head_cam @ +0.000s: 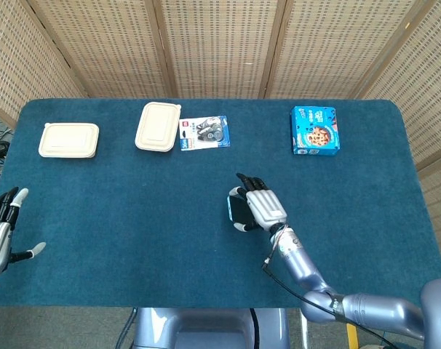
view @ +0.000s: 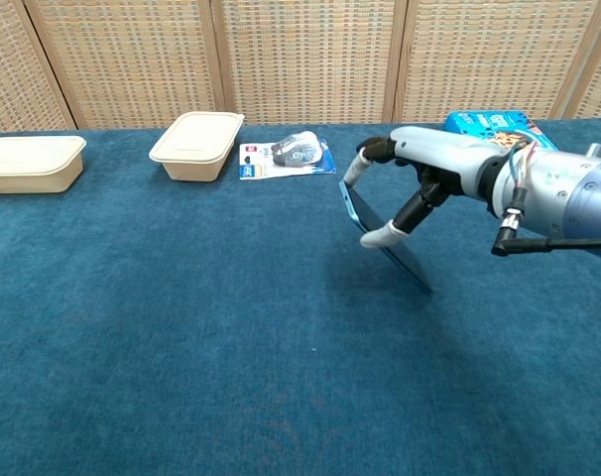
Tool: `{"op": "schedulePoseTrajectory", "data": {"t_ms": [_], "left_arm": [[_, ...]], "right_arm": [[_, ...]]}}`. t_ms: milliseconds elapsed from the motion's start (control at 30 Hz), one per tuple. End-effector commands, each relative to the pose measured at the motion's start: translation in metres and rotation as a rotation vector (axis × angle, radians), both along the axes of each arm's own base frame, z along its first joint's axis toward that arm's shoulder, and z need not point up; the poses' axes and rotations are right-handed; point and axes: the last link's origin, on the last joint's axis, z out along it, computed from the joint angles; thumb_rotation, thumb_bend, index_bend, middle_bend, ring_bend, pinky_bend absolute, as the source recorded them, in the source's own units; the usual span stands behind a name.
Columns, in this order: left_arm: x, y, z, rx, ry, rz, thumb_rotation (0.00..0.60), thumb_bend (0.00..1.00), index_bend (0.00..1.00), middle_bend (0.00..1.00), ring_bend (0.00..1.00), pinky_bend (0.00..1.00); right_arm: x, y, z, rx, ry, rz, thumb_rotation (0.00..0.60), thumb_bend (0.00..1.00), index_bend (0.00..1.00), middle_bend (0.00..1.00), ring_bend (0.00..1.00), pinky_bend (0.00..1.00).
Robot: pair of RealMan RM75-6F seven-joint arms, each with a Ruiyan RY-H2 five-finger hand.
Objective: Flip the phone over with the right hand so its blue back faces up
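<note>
My right hand holds the phone off the blue cloth, pinched between thumb and fingers. The phone is tilted steeply, its dark screen facing up and toward the hand, with a thin blue edge showing. In the head view the right hand covers most of the phone, of which only a blue-rimmed dark strip shows. My left hand hovers at the far left table edge, fingers spread, holding nothing.
A blue cookie box lies at the back right. A packaged item on a white card and two beige lidded containers lie along the back left. The table's blue cloth spreads around them.
</note>
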Motion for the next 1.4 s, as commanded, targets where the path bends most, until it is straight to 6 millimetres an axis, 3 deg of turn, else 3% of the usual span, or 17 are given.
{"op": "schedulePoseTrajectory", "data": {"t_ms": [33, 233, 433, 500, 567, 667, 933, 1100, 1233, 1400], "left_arm": [[0.001, -0.001, 0.0, 0.003, -0.001, -0.004, 0.6, 0.0, 0.0, 0.0, 0.0, 0.0], [0.002, -0.002, 0.0, 0.001, 0.001, -0.007, 0.6, 0.0, 0.0, 0.0, 0.0, 0.0], [0.002, -0.003, 0.0, 0.002, 0.001, -0.008, 0.6, 0.0, 0.0, 0.0, 0.0, 0.0], [0.002, -0.003, 0.0, 0.003, 0.0, -0.009, 0.6, 0.0, 0.0, 0.0, 0.0, 0.0], [0.002, -0.003, 0.001, 0.005, 0.0, -0.011, 0.6, 0.0, 0.0, 0.0, 0.0, 0.0], [0.003, -0.004, 0.002, 0.009, -0.002, -0.013, 0.6, 0.0, 0.0, 0.0, 0.0, 0.0], [0.006, -0.006, 0.0, 0.002, -0.004, -0.027, 0.6, 0.0, 0.0, 0.0, 0.0, 0.0], [0.009, -0.01, 0.001, 0.004, -0.01, -0.041, 0.6, 0.0, 0.0, 0.0, 0.0, 0.0], [0.011, -0.013, 0.002, 0.005, -0.012, -0.058, 0.6, 0.0, 0.0, 0.0, 0.0, 0.0], [0.012, -0.016, -0.001, -0.006, 0.003, -0.085, 0.6, 0.0, 0.0, 0.0, 0.0, 0.0]], "right_arm": [[0.004, 0.004, 0.01, 0.002, -0.123, -0.005, 0.6, 0.31, 0.64, 0.0, 0.0, 0.0], [-0.008, 0.005, 0.012, 0.005, -0.196, -0.018, 0.6, 0.31, 0.64, 0.01, 0.0, 0.0], [-0.039, 0.008, 0.006, 0.024, -0.199, -0.069, 0.6, 0.3, 0.62, 0.0, 0.0, 0.0], [-0.05, 0.008, 0.005, 0.03, -0.182, -0.073, 0.6, 0.27, 0.5, 0.0, 0.0, 0.0], [-0.063, 0.009, 0.006, 0.045, -0.151, -0.069, 0.6, 0.2, 0.25, 0.0, 0.0, 0.0], [-0.082, 0.009, 0.011, 0.058, -0.115, -0.066, 0.6, 0.13, 0.02, 0.0, 0.0, 0.0], [-0.095, -0.001, 0.057, -0.12, -0.105, -0.04, 0.6, 0.13, 0.0, 0.0, 0.0, 0.0], [-0.104, 0.008, 0.089, -0.178, -0.078, -0.028, 0.6, 0.13, 0.0, 0.0, 0.0, 0.0], [-0.123, 0.027, 0.114, -0.247, -0.008, -0.003, 0.6, 0.13, 0.0, 0.0, 0.0, 0.0], [-0.164, 0.07, 0.138, -0.34, 0.136, 0.023, 0.6, 0.12, 0.0, 0.0, 0.0, 0.0]]}}
